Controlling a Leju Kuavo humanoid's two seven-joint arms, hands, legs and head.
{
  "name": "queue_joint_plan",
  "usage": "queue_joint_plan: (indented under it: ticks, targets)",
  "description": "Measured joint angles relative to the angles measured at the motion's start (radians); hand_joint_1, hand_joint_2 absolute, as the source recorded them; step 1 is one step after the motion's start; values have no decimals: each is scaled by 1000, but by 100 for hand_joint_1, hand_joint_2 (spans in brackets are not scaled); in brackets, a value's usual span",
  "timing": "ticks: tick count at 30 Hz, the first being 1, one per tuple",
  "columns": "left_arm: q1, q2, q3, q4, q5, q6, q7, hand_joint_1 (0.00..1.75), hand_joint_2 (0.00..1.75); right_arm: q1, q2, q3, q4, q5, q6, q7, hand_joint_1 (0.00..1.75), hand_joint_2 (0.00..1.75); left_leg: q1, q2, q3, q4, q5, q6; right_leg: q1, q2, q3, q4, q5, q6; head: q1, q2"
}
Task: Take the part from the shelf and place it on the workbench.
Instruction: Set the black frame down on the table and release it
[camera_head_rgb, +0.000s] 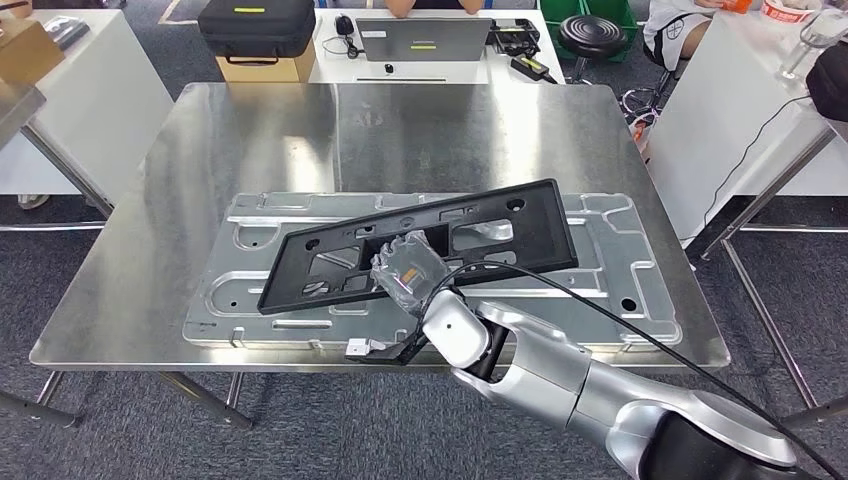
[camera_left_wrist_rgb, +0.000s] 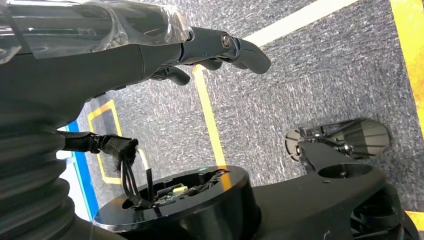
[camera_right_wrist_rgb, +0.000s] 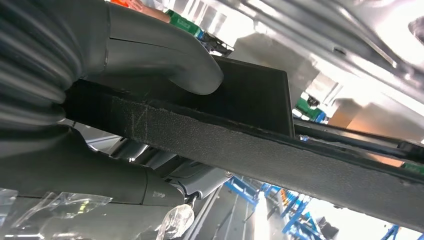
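Your right hand (camera_head_rgb: 408, 273) is clamped on the near long edge of the black plastic part (camera_head_rgb: 420, 245), close to its middle. From the right wrist camera you can see the thick grey thumb (camera_right_wrist_rgb: 192, 75) pressed on one face of the part (camera_right_wrist_rgb: 260, 150) while the rest of the hand closes against the other face, with the textured edge running between them. The hand is wrapped in clear plastic film.

You have the part lying slantwise over the workbench (camera_head_rgb: 200, 160), a long flat black frame with several cut-outs and small round holes at its corners. Its left end sits low and nearer to you, its right end angles away from you. It lies over a large pressed grey metal panel (camera_head_rgb: 620, 270) that rests flat on the workbench; whether the part touches the panel all along its length you cannot tell from these views. A black cable (camera_head_rgb: 600, 310) loops from the wrist back along your silver right arm (camera_head_rgb: 560, 370).

Your left hand (camera_left_wrist_rgb: 210, 47) hangs beside the body over grey carpet (camera_left_wrist_rgb: 325, 75) marked with yellow lines; its dark fingers are loosely apart and hold nothing.

Beyond the workbench stands a white desk (camera_head_rgb: 430, 65) with a laptop (camera_head_rgb: 422, 38), and to its left a black case (camera_head_rgb: 257, 25) sits on a cardboard box (camera_head_rgb: 263, 68). A black round stool (camera_head_rgb: 592, 35) stands further right, near a seated person (camera_head_rgb: 675, 28). White tables flank the workbench on both sides.
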Motion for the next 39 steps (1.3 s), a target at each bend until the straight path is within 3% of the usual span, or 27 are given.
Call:
queue_joint_plan:
  ticks: [1, 2, 4, 6, 10, 14, 17, 21, 26, 30, 34, 39]
  targets:
    - [1, 0, 0, 0, 0, 0, 0, 0, 175, 1, -2, 0, 0, 0, 1, 0, 175, 175, 0, -2, 9, 0, -7, -1, -1, 0, -23, 16, 18, 2, 1, 0]
    - [1, -1, 0, 0, 0, 0, 1, 0, 175, 2, -3, 0, 0, 0, 2, 0, 175, 175, 1, -3, 19, 0, -14, -2, -3, 0, -26, -7, 54, 3, 1, 0]
    - [3, -2, 0, 0, -2, 0, 1, 0, 175, 1, -4, 0, 0, 0, 2, 0, 175, 175, 2, -5, 42, 0, -32, -10, -6, -1, 12, -137, 155, 5, 2, 0]
    - [4, -2, -1, 0, -5, 1, 1, 0, 175, 1, -4, 0, 0, 0, 2, 0, 175, 175, 2, -5, 53, 0, -43, -16, -7, 0, 45, -228, 209, 4, 2, 0]
    - [4, -2, -1, 0, -6, 4, 0, 0, 175, 0, -5, 1, 0, -1, 2, -1, 175, 175, -2, -5, 52, 2, -48, -21, -5, 2, 56, -241, 201, 2, 2, 0]
    - [4, -2, -4, 0, -12, 21, -17, 0, 175, 1, -8, 0, 0, -8, 4, 0, 175, 175, -4, -6, 45, 6, -48, -24, -3, 12, 59, -269, 182, -14, -1, 0]
    - [4, -2, -4, 0, -13, 28, -24, 0, 175, 2, -11, 0, 0, -10, 4, 1, 175, 175, -3, -5, 47, -4, -47, -23, -1, 15, 57, -269, 178, -20, -2, 0]
    - [4, -2, -6, 0, -12, 32, -29, 0, 175, 3, -17, 0, 0, -11, 4, 2, 0, 0, -2, -4, 48, -13, -49, -25, 2, 14, 55, -269, 179, -23, -2, 0]
    - [4, -2, -14, 0, -22, 41, -32, 0, 175, 6, -18, 0, 0, -14, 4, 4, 0, 0, -2, -4, 47, -13, -47, -37, 2, 14, 56, -269, 181, -27, -2, 0]
    - [4, -2, -21, 0, -25, 53, -31, 0, 175, 8, -19, 0, 0, -15, 4, 5, 0, 0, -3, -4, 47, -12, -46, -38, 1, 14, 58, -269, 183, -28, -1, 0]
    - [5, -2, -25, 0, -21, 51, -23, 0, 0, 8, -19, 0, 0, -15, 4, 5, 0, 0, -4, -4, 48, -11, -46, -38, 0, 14, 58, -269, 184, -28, -1, 0]
    - [11, -2, -26, 0, -17, 41, -18, 0, 0, 8, -19, 0, 0, -18, 5, 5, 0, 0, -5, -4, 49, -10, -46, -38, -1, 14, 58, -269, 184, -28, -1, 0]
